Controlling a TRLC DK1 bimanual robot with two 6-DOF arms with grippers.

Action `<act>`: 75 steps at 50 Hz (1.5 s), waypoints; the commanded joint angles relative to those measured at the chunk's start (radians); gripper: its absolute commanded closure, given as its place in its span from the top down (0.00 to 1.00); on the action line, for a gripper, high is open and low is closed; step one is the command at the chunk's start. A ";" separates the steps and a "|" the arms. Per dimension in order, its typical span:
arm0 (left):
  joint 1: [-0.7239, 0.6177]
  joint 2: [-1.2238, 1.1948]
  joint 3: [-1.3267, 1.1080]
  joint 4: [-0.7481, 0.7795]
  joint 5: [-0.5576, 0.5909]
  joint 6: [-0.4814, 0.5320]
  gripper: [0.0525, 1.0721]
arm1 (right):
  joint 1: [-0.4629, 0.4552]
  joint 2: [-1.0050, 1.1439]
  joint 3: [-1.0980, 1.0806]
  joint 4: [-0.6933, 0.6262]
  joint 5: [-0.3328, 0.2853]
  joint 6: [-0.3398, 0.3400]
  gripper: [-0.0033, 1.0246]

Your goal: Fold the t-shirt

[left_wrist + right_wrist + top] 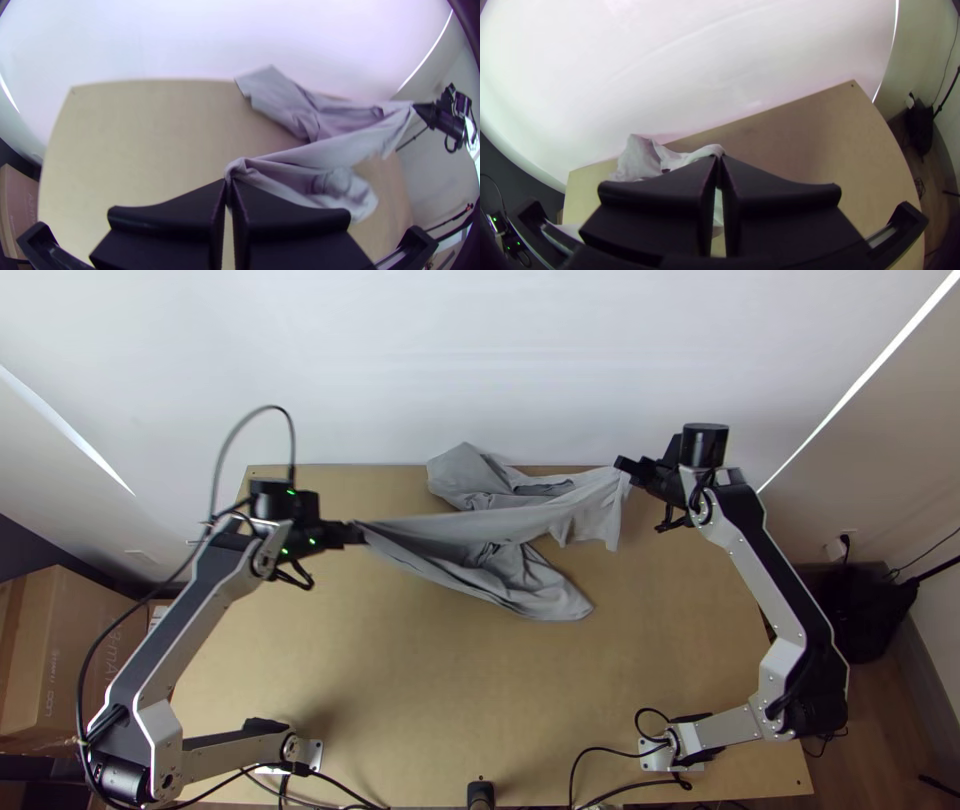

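Note:
The grey t-shirt (520,525) is stretched between both grippers, its upper stretch lifted and the rest bunched on the table's far middle. My left gripper (357,533) is shut on one end of it, and my right gripper (622,465) is shut on the other, near the far edge. In the left wrist view, the left gripper (229,184) pinches a gathered bit of the t-shirt (320,155). In the right wrist view, the right gripper (719,159) pinches a crumpled part of the t-shirt (640,157). Which parts of the garment are held, I cannot tell.
The wooden table (430,690) shows bare in front of the cloth. A white wall (480,360) rises behind its far edge, close to the cloth. Cables (610,785) lie by the arm bases, and a cardboard box (65,660) stands beyond the left side.

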 commanded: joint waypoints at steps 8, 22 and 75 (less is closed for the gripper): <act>0.135 -0.044 0.297 -0.025 0.000 0.067 0.03 | -0.074 -0.134 0.254 0.012 0.016 -0.101 0.02; 0.192 -0.058 0.571 -0.040 -0.006 0.087 0.03 | -0.121 -0.265 0.373 0.038 0.028 -0.167 0.02; 0.226 -0.861 0.191 -0.088 -0.023 -0.008 0.02 | 0.007 -1.028 -0.134 -0.035 -0.152 -0.012 0.02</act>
